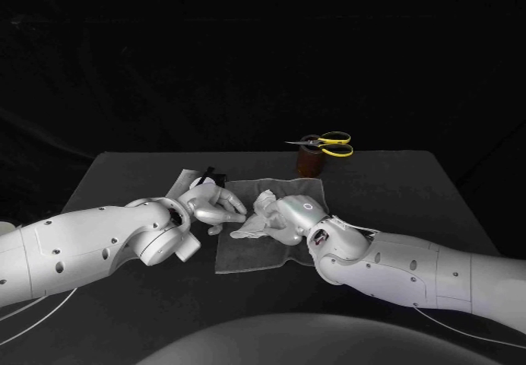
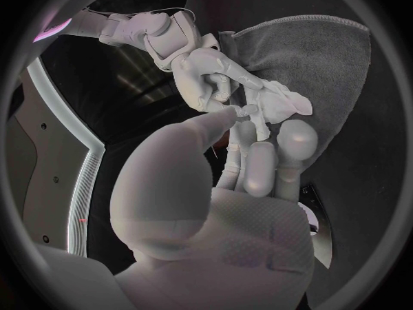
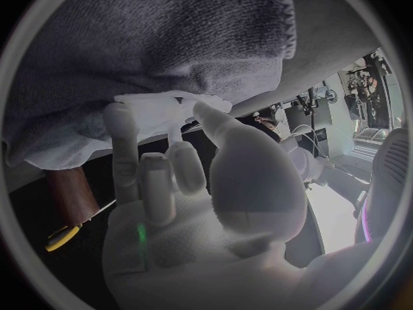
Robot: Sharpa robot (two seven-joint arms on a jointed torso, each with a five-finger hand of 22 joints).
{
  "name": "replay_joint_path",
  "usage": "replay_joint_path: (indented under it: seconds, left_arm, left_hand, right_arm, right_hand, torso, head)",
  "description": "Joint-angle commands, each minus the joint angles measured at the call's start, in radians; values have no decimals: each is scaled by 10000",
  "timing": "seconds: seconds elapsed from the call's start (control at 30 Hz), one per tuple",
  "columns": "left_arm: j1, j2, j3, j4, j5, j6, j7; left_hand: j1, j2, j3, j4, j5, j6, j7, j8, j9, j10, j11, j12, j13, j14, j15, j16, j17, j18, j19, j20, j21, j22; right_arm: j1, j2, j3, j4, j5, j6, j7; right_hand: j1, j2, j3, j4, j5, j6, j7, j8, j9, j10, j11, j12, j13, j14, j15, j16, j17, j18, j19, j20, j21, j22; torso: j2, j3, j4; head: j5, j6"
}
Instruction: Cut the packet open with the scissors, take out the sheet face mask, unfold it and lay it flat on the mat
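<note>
The white sheet mask (image 1: 247, 226) hangs bunched and folded between my two hands, just above the grey mat (image 1: 255, 257). My left hand (image 1: 211, 204) pinches its left side and my right hand (image 1: 287, 217) pinches its right side. The left wrist view shows the mask (image 2: 279, 103) at my left fingertips (image 2: 230, 114), with the right hand (image 2: 198, 58) gripping it from the other side. Through the right wrist camera my right hand (image 3: 172, 186) holds the mask (image 3: 164, 114) above the mat (image 3: 146, 48). The cut packet (image 1: 198, 181) lies at the mat's far left corner. The yellow-handled scissors (image 1: 329, 143) lie across the top of a brown holder (image 1: 310, 161).
The holder with the scissors stands just beyond the mat's far right corner; in the right wrist view the holder (image 3: 69, 186) and a yellow scissors handle (image 3: 60, 235) appear. Bare black table (image 1: 438, 198) lies to the right and in front of the mat.
</note>
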Motion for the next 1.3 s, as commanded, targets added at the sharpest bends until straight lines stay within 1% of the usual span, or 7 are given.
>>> replay_joint_path:
  seconds: [0.03,0.2,0.4,0.47,0.87,1.03,1.3]
  left_arm:
    - [4,19,8,24,-94,194,24]
    - [5,3,9,40,-94,200,-13]
    - [7,-11,10,41,-95,199,-53]
    - [8,-13,10,39,-94,194,-62]
    - [9,-1,11,41,-77,201,-120]
    - [10,15,11,47,-74,221,-140]
    - [12,84,13,34,-76,256,-172]
  left_hand:
    - [-97,14,15,27,-19,-77,19,-48,-15,55,11,61,15,82,-4,51,8,-203,68,-26,26,24]
    - [-97,14,15,27,-19,-77,19,-48,-15,55,11,61,15,82,-4,51,8,-203,68,-26,26,24]
    - [-101,20,18,35,-19,-79,22,-51,-23,58,13,66,18,89,-2,53,19,-204,69,-26,28,26]
    - [-104,27,20,40,-19,-77,23,-51,-26,60,14,69,20,94,-1,55,29,-208,77,-26,41,36]
    - [-108,38,24,50,-19,-74,25,-51,-30,62,15,72,22,91,0,54,21,-207,76,-26,40,35]
    - [-108,38,24,50,-19,-74,25,-51,-30,62,15,72,22,91,0,54,21,-207,76,-26,40,35]
    - [-108,38,24,50,-19,-74,25,-51,-30,62,15,72,22,91,0,54,21,-207,76,-26,40,35]
  right_arm:
    - [-6,67,9,-133,-156,138,-72]
    - [-13,128,9,-238,-207,52,-82]
    - [-15,145,10,-297,-225,-43,-26]
    - [-16,147,10,-307,-223,-54,-2]
    - [-16,161,11,-401,-204,-213,124]
    - [-16,163,12,-420,-212,-359,143]
    - [-17,184,14,-473,-254,-724,156]
  right_hand:
    - [175,83,-79,1,16,120,-34,-33,-18,130,55,-9,785,800,86,-25,2013,181,-26,26,-2,472]
    - [442,330,-25,-21,-307,333,-50,-37,-54,141,37,58,815,808,70,-12,2033,177,18,24,89,490]
    - [693,632,173,-58,-380,630,-105,-5,-91,173,-10,161,866,834,36,23,2095,162,81,5,243,529]
    - [823,832,338,-77,-423,821,-165,39,-99,188,-59,207,890,843,-2,33,2114,159,104,-20,298,547]
    - [1359,1479,1090,-379,-444,1601,-484,384,43,241,-329,323,952,890,-222,94,2228,124,207,-209,619,665]
    - [1403,1637,1338,-449,-444,1687,-514,515,156,284,-362,378,979,922,-261,136,2307,85,284,-265,870,738]
    - [1316,1658,1702,-539,-443,1848,-591,745,327,364,-429,491,1039,968,-318,198,2423,32,403,-335,1250,833]
  torso:
    - [19,-9,22]
    - [29,-7,23]
    - [19,-5,8]
    - [17,-3,8]
    - [18,-4,7]
    - [27,-8,15]
    - [28,-9,16]
  head:
    - [11,0]
    - [29,0]
    - [45,0]
    - [40,0]
    - [23,0]
    - [12,0]
    - [-8,0]
